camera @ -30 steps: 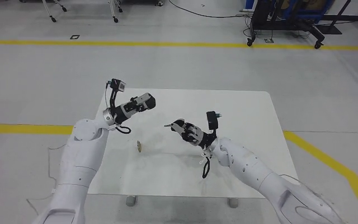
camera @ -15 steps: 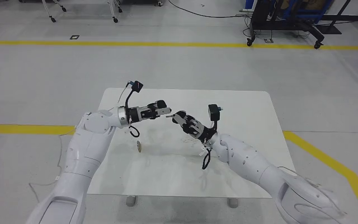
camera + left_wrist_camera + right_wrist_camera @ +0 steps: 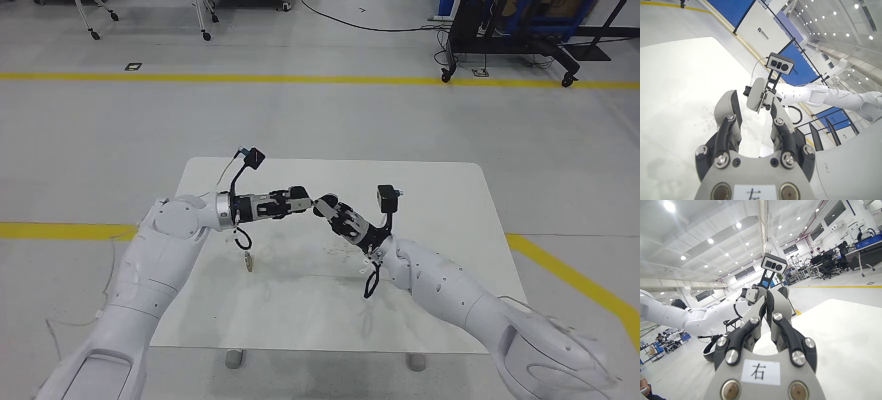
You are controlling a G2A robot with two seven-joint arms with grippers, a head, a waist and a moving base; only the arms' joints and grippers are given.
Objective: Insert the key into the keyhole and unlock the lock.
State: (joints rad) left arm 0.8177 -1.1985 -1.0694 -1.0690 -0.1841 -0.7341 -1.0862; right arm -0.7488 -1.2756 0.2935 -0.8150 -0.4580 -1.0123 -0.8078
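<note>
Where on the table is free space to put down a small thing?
Free: the right side of the table, between the right arm and the right edge; the strip between the lock and the near edge. Crowded: the middle, where left gripper and right gripper meet.

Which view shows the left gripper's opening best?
Left wrist view: the left gripper stands open, fingers clearly apart. Top view shows it small, at the right gripper's tip. Right wrist view shows it partly behind the right gripper's fingers.
</note>
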